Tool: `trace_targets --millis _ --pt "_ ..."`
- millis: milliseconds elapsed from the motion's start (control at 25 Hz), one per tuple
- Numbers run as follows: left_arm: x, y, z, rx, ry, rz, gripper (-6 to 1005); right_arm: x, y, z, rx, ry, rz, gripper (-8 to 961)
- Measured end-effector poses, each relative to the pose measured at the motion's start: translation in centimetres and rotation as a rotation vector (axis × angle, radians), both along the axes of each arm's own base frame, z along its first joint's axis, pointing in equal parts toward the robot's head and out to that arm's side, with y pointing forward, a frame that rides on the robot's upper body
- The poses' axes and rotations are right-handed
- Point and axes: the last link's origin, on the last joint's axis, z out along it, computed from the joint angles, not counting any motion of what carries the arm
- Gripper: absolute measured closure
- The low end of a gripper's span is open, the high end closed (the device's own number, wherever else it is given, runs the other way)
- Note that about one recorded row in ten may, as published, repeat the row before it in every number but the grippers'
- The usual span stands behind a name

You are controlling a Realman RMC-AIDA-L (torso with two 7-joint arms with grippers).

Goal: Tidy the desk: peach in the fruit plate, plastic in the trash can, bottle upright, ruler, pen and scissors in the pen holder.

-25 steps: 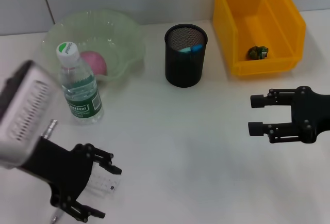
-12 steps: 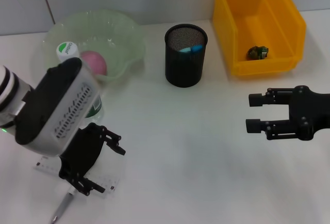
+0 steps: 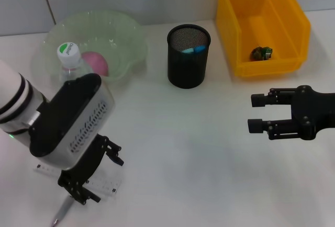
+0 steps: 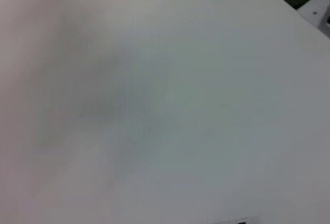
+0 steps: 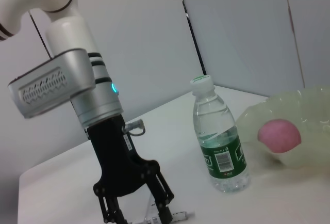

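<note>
My left gripper (image 3: 98, 176) is open and points down at a clear ruler (image 3: 104, 185) lying flat near the table's front left, with its fingers astride it. The right wrist view shows the same left gripper (image 5: 135, 206) spread over the ruler (image 5: 172, 216). A silver pen (image 3: 60, 214) lies just in front of the ruler. The bottle (image 3: 69, 62) stands upright behind my left arm. A pink peach (image 3: 96, 62) rests in the green fruit plate (image 3: 125, 33). Green plastic (image 3: 261, 53) lies in the yellow trash can (image 3: 293, 23). The black pen holder (image 3: 188, 59) shows blue tips inside; no scissors can be made out. My right gripper (image 3: 255, 113) hovers open at the right.
The bottle (image 5: 219, 141) stands close beside the fruit plate (image 5: 309, 110). A grey wall runs behind the table. White tabletop lies between the two grippers.
My left arm swung in from the left edge and now stands over the ruler, hiding part of the bottle. The right gripper drifted slightly left.
</note>
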Motion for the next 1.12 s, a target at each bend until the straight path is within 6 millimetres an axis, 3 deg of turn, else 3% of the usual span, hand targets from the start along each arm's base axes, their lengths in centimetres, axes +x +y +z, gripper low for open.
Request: trace_targets --millis 1120 --pt "-0.2 0.1 -1.4 -0.016 0.083 -0.037 236 -0.1 0.0 -0.3 -0.009 -0.004 0.004 254"
